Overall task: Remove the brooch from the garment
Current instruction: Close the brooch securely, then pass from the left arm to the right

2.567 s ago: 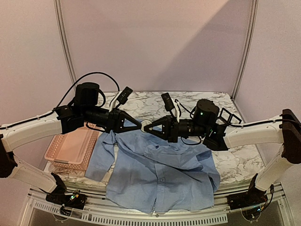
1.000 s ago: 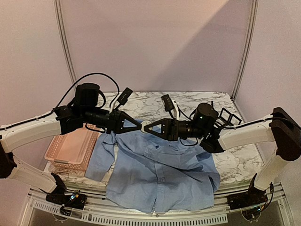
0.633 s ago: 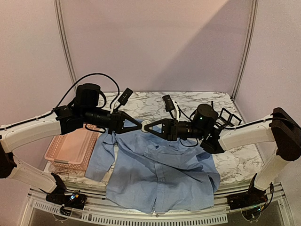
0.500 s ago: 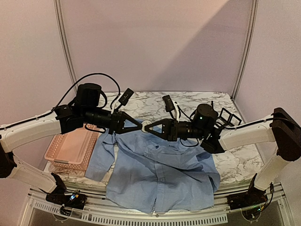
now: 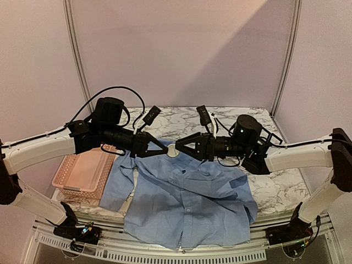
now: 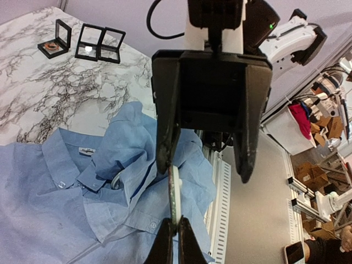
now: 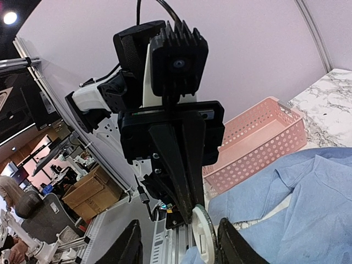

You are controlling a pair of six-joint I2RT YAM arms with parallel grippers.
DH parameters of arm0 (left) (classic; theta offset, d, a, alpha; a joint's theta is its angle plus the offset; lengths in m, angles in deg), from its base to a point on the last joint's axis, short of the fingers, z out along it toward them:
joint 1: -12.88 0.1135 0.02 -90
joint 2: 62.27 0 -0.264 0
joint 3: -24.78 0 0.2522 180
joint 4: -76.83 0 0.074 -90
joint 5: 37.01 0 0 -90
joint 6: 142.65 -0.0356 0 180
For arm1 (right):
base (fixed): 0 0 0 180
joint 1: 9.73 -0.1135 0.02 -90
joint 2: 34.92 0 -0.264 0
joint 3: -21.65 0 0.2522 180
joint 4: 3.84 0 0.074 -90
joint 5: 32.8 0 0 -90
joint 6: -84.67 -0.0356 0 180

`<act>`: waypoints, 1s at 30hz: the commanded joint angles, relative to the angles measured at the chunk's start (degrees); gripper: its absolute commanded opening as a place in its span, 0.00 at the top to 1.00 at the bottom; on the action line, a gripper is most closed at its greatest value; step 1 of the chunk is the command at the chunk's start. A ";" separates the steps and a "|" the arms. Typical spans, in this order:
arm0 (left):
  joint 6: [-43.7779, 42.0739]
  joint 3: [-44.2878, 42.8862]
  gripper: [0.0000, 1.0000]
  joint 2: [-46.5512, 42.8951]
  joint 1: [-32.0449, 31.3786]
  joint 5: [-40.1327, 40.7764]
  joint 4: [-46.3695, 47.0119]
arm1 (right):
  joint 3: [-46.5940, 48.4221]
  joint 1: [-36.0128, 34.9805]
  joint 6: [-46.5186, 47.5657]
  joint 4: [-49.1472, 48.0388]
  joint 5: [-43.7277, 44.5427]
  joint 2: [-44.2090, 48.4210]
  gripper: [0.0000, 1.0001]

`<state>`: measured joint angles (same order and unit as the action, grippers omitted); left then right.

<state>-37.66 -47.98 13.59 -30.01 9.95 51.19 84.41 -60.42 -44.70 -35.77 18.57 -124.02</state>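
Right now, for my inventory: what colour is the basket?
Pink basket, clearest in the top view.

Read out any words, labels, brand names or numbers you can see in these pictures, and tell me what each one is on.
Neck label inside the collar of the shirt: dark lettering, too small and blurred to read.
No other words, numbers or signs can be read in any of the three views.
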 commanded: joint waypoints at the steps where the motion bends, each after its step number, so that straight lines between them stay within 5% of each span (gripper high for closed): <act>1: -0.68 -0.85 1.00 0.46 0.26 0.08 -1.71 | -0.49 -0.04 3.10 3.67 -0.79 2.01 0.52; 10: 0.12 0.38 1.00 -1.44 0.27 -4.85 1.98 | -3.29 -0.02 1.43 1.01 -1.40 1.72 0.47; 23: 0.41 0.54 1.00 -1.65 0.09 -6.52 2.66 | -2.79 -0.01 -0.16 -1.90 -1.58 0.39 0.78; 30: 0.49 0.51 1.00 -1.51 -0.08 -7.11 2.74 | -2.12 0.01 -0.70 -2.91 -2.36 -0.45 0.85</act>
<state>-37.58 -47.98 13.06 -29.97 3.94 52.96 81.50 -60.42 -45.10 -37.15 17.43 -123.45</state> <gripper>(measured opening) 0.038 0.168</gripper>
